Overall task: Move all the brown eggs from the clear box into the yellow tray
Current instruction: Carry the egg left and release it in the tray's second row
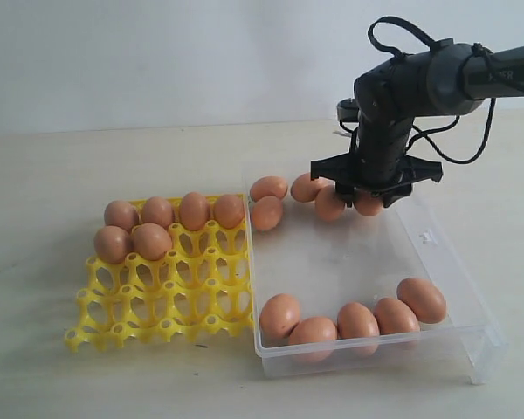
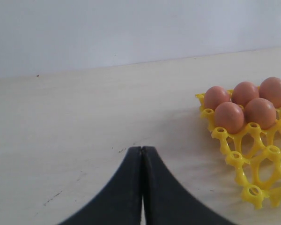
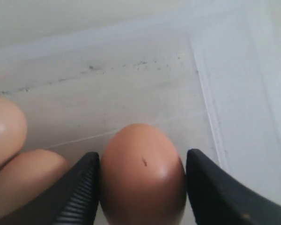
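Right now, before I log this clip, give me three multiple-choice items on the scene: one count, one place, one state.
1. How many brown eggs sit in the yellow tray?
A. four
B. six
C. nine

2. Where is the right gripper?
A. above the yellow tray
B. left of the tray
C. at the far end of the clear box

3. How is the left gripper?
A. shut and empty
B. wide open
C. holding an egg

Answers:
1 B: there are four in the back row and two in the next.
2 C: its open fingers straddle a brown egg among the far cluster.
3 A: its fingers meet with nothing between them.
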You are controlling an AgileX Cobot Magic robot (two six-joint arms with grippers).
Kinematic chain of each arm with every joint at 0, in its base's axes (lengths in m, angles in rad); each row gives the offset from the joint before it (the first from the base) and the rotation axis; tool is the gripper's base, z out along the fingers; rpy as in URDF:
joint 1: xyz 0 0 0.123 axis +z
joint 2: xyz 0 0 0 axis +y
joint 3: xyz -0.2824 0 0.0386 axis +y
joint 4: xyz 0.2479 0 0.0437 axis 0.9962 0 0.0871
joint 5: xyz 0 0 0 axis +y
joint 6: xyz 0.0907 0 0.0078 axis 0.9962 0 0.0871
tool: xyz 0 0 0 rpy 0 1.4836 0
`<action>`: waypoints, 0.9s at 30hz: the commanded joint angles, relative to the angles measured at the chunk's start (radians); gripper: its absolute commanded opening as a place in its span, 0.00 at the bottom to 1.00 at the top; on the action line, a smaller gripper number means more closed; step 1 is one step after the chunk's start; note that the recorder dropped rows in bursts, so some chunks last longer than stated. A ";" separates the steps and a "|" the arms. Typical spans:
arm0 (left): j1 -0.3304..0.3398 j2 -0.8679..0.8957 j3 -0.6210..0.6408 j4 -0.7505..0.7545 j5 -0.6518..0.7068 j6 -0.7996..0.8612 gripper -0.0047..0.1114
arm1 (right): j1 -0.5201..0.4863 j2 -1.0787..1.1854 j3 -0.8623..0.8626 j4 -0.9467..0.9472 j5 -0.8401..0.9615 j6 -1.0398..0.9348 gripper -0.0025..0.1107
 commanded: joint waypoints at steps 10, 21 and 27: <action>-0.006 0.003 -0.005 -0.005 -0.004 -0.004 0.04 | 0.001 -0.077 -0.005 -0.010 -0.044 -0.123 0.02; -0.006 0.003 -0.005 -0.005 -0.004 -0.004 0.04 | 0.343 -0.269 0.418 0.430 -0.968 -0.636 0.02; -0.006 0.003 -0.005 -0.005 -0.004 -0.004 0.04 | 0.398 -0.207 0.510 -0.135 -1.372 -0.079 0.02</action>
